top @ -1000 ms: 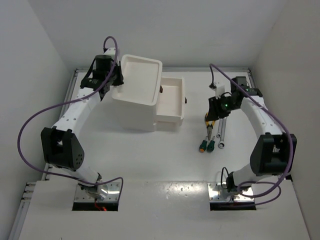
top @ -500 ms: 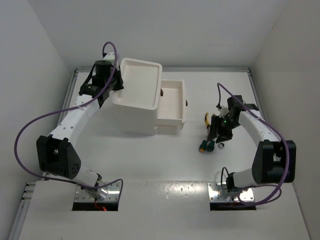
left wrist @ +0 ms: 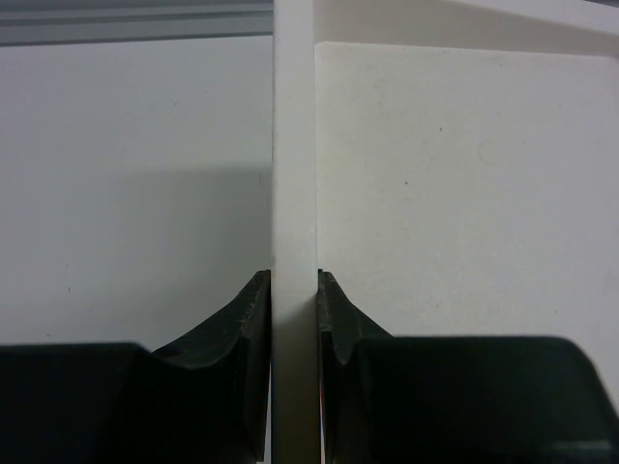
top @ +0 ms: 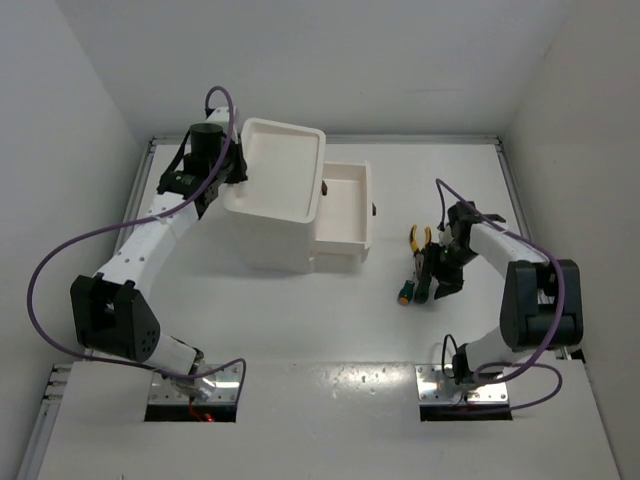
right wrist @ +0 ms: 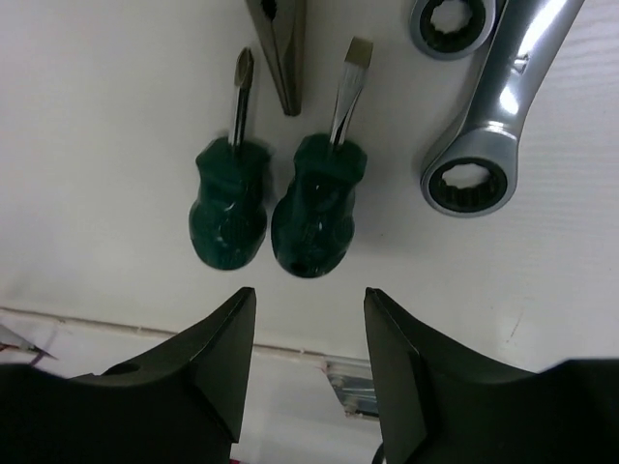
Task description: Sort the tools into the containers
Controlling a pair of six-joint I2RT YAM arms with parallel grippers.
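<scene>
The left fingers (left wrist: 242,319) pinch the rim of the box (left wrist: 294,145), steadying it. Right of the box, on the bench, the right fingers (right wrist: 218,358) hang half open and empty just over 2 green screwdrivers (right wrist: 317,203). Judged best: centre on 1 handle, drop straight, then close.

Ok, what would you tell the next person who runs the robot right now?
Left end effector: shut on the tray rim of the white container.
Right end effector: open, holding nothing, hovering over the green screwdrivers.
Tools: screwdrivers, pliers and both wrenches lie on the table, right of the open drawer.
Done: drawer pulled out; nothing sorted.
Left: put every tool in the container.
</scene>
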